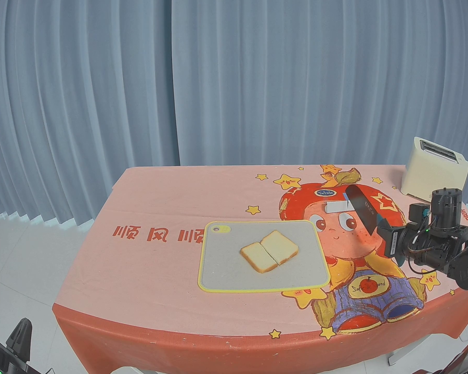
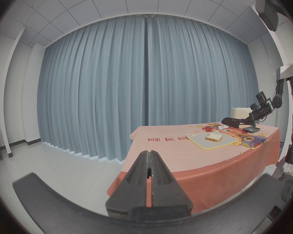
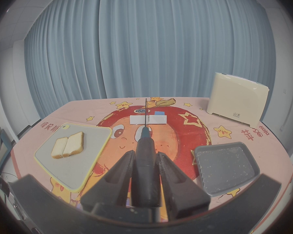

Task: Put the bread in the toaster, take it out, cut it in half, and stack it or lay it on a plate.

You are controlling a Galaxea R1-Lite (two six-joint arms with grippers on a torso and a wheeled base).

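Two halves of bread point(image 1: 269, 251) lie side by side on a grey cutting board with a yellow rim point(image 1: 218, 274), mid-table. They also show as bread point(image 3: 67, 144) on the board point(image 3: 78, 166) in the right wrist view. My right gripper point(image 1: 387, 230) hovers over the table's right side, shut on the handle of a black knife point(image 1: 362, 208) whose blade points up and away toward the back. The gripper point(image 3: 146, 155) holds the knife point(image 3: 146, 140) edge-on. A cream toaster point(image 1: 434, 168) stands at the back right corner. My left gripper point(image 2: 148, 176) is shut and empty, low off the table's front left corner.
A grey rectangular plate point(image 3: 226, 168) lies near the right edge, in front of the toaster point(image 3: 237, 98). White and blue paper tags point(image 3: 148, 119) lie on the cloth by the knife blade. The table's left half is bare cloth.
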